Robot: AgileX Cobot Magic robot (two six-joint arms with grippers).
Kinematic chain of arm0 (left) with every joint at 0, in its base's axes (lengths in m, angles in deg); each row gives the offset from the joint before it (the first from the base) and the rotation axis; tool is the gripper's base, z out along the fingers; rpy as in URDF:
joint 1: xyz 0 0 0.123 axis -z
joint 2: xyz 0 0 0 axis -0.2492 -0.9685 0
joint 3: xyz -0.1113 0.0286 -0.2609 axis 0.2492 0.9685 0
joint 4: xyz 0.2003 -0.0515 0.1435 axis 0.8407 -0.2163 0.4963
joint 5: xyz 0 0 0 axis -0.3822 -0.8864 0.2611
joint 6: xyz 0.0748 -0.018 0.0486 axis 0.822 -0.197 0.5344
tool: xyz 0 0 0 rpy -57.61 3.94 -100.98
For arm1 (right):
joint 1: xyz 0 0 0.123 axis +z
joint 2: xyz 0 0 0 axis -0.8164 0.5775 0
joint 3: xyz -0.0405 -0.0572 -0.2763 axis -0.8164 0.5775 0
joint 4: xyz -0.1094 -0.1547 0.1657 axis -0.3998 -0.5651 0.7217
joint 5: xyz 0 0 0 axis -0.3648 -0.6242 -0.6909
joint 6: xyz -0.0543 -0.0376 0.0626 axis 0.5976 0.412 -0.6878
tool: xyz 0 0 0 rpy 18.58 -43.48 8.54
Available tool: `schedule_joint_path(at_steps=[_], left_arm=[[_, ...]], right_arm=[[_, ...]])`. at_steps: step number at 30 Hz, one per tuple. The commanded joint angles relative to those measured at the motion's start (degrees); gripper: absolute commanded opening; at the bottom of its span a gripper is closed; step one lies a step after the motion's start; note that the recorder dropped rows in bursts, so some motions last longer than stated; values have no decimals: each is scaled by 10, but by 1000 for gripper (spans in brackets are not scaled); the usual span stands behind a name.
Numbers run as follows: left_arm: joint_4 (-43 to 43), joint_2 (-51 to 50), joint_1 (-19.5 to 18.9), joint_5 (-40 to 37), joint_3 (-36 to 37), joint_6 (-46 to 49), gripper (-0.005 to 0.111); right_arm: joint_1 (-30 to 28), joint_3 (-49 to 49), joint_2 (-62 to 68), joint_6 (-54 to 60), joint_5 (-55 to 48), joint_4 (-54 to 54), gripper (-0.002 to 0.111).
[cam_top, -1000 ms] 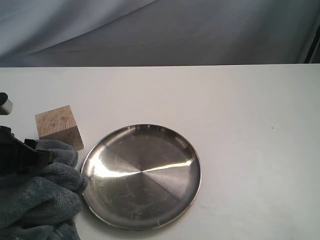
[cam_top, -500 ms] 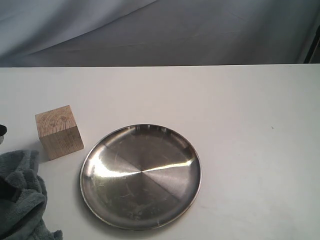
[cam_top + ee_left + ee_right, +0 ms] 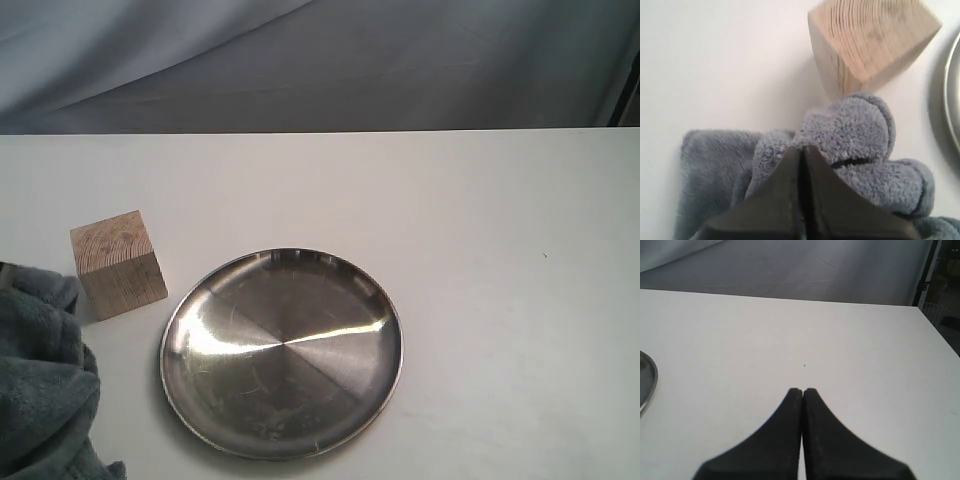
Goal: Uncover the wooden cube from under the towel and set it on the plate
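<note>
Cube (image 3: 118,262) is out in the open now, sitting upright on the surface (image 3: 480,250), just off the plate (image 3: 300,385) on its left, not touching it. So the uncover part looks done; the pick & place is all still to do, plate is bare.

Towel (image 3: 40,380) is bunched at the left edge, close beside the cube. From the ext. view I can't tell if a fold brushes it, but the left wrist cam shows one right up against its lower corner.

Left jaws are pressed together w/ a puff of towel gathered at the tips, so it looks pinched there. Right jaws are closed on nothing, hanging over bare surface to the right of the plate.

Vs. a sec ago: towel then lay over the cube's lower corner & up against the plate rim, w/ the left arm showing in the ext. view. Now it's dragged well left, the arm is out of that view, and cube & plate haven't budged.
</note>
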Motion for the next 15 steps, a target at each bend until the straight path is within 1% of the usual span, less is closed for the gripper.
schedule_joint_path(at_steps=[1, 5, 7, 11, 15], left_arm=[[-7, 61, -1, 52, -10, 10, 0], [-6, 105, -1, 101, -10, 28, 0], [-26, 117, -1, 96, -10, 28, 0], [-39, 114, -1, 4, -10, 30, 0], [-46, 100, -1, -57, -10, 30, 0]], right_arm=[[0, 1, -4, -2, 0, 2, 0], [0, 1, -4, -2, 0, 2, 0], [0, 1, -4, -2, 0, 2, 0], [0, 1, -4, -2, 0, 2, 0], [0, 1, -4, -2, 0, 2, 0]])
